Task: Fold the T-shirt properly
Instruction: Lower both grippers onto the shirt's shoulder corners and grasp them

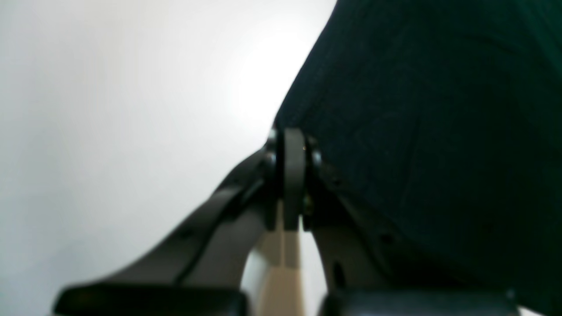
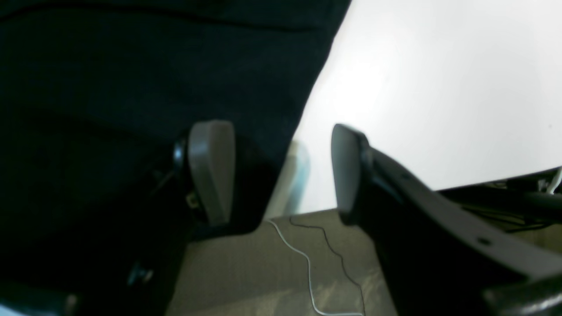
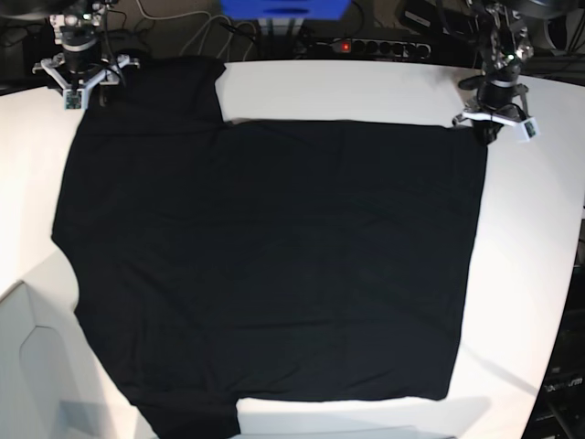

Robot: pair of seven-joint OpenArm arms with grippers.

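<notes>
The black T-shirt (image 3: 274, 265) lies spread flat on the white table (image 3: 539, 274), with no print or label showing. My left gripper (image 3: 489, 130) is at the shirt's far right corner. In the left wrist view its fingers (image 1: 292, 145) are pressed together at the cloth's edge, and the T-shirt (image 1: 439, 131) is behind the right finger. My right gripper (image 3: 85, 87) is at the far left sleeve. In the right wrist view this gripper (image 2: 279, 171) is open: one pad (image 2: 210, 171) is over the cloth (image 2: 131, 66), the other over bare table.
A power strip (image 3: 366, 46) with a red light, a blue box (image 3: 283, 7) and cables lie behind the table's far edge. The table's edge and the floor with thin cables (image 2: 307, 263) show below the right gripper. The table's front left corner (image 3: 18, 302) is cut off.
</notes>
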